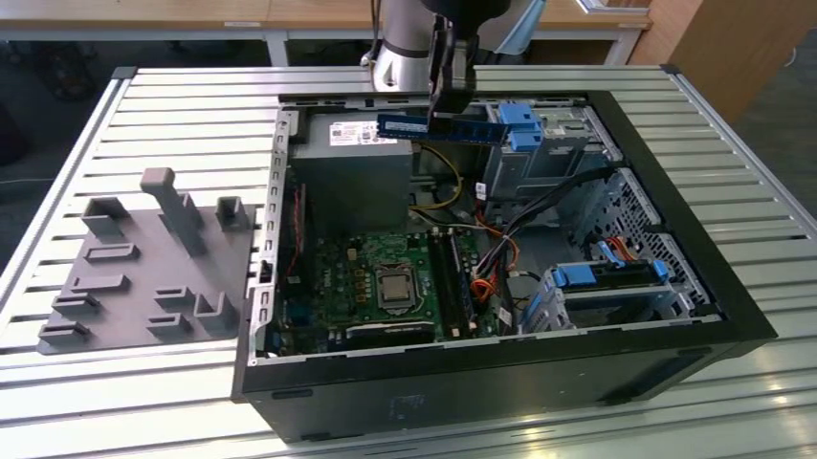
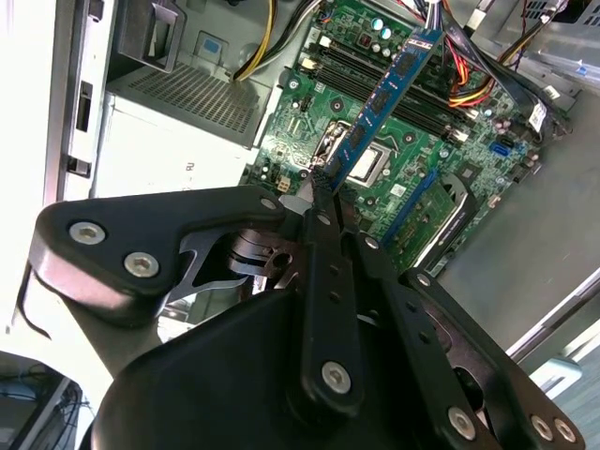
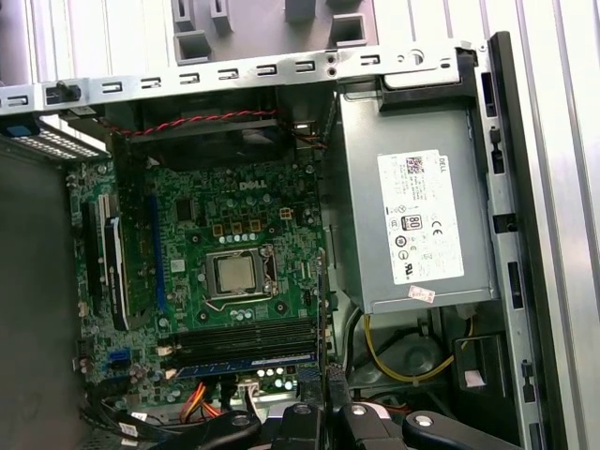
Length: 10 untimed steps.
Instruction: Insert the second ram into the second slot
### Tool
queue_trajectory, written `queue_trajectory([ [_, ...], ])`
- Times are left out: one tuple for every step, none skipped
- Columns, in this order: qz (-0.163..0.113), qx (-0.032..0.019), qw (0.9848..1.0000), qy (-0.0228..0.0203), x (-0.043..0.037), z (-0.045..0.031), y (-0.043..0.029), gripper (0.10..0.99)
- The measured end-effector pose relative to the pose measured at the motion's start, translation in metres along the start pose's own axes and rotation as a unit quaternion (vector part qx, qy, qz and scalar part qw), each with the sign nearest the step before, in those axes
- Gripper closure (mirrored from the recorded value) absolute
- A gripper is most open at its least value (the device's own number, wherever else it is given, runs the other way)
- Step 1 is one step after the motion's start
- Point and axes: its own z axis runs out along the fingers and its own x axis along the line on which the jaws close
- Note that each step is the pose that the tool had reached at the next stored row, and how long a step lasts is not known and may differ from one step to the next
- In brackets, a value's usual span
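Jaws pinched second ram [image 1: 406,125] mid-length | I held it over case [image 1: 511,382] far edge | judged light, stiff, fragile; grip board edges

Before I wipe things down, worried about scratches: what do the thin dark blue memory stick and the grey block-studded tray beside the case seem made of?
Thin dark blue memory stick: probably rigid circuit board, smooth blue coating, pale paper-like label. Grey block-studded tray: likely matte plastic, judging by its uniform dull grey without glints; cannot be sure.
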Motion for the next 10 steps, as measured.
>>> queue_trajectory([
  [0.000, 0.0000, 1.0000, 0.0000, 0.0000, 0.0000, 0.0000, 0.949],
  [0.001, 0.0000, 1.0000, 0.0000, 0.0000, 0.0000, 0.0000, 0.949],
  [0.001, 0.0000, 1.0000, -0.0001, 0.0000, 0.0000, 0.0000, 0.949],
  [0.002, 0.0000, 1.0000, 0.0000, 0.0000, 0.0000, 0.0000, 0.949],
  [0.002, 0.0000, 1.0000, -0.0001, 0.0000, 0.0000, 0.0000, 0.949],
  [0.002, 0.0001, 1.0000, -0.0001, 0.0000, 0.0000, 0.0000, 0.949],
  [0.003, 0.0001, 1.0000, -0.0001, 0.0000, 0.0000, 0.0000, 0.949],
  [0.003, 0.0001, 1.0000, -0.0001, 0.0000, 0.0000, 0.0000, 0.949],
  [0.003, 0.0001, 1.0000, -0.0001, 0.0000, 0.0000, 0.0000, 0.949],
  [0.004, 0.0001, 1.0000, -0.0001, 0.0000, 0.0000, 0.0000, 0.949],
])
